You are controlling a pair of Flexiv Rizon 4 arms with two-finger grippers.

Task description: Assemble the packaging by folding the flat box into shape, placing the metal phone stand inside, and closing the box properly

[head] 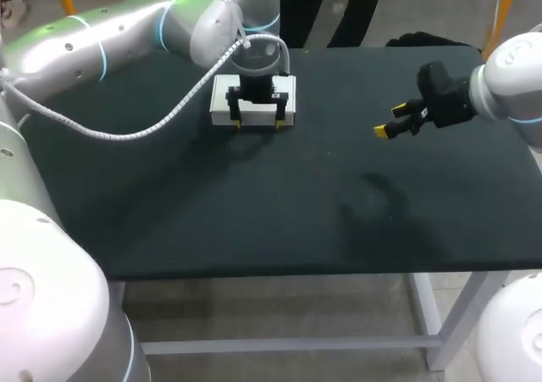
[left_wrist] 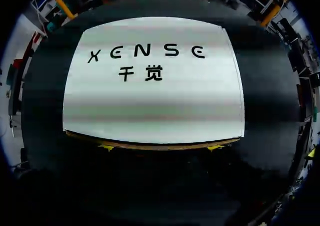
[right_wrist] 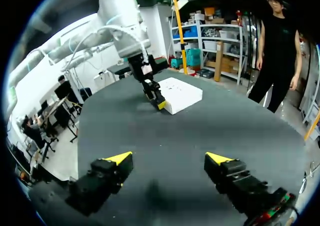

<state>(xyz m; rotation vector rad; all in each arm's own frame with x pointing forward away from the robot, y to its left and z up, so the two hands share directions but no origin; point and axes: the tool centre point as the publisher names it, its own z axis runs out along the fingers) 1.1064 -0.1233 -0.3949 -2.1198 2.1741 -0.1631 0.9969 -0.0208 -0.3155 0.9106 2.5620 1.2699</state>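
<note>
Abutting the box (head: 222, 98) near edge: left fingers (left_wrist: 106, 147)

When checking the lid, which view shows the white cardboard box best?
Left wrist view: the white cardboard box fills it, top face and near edge plain. Head view shows it small, partly behind the left gripper; right wrist view, distant and oblique.
</note>
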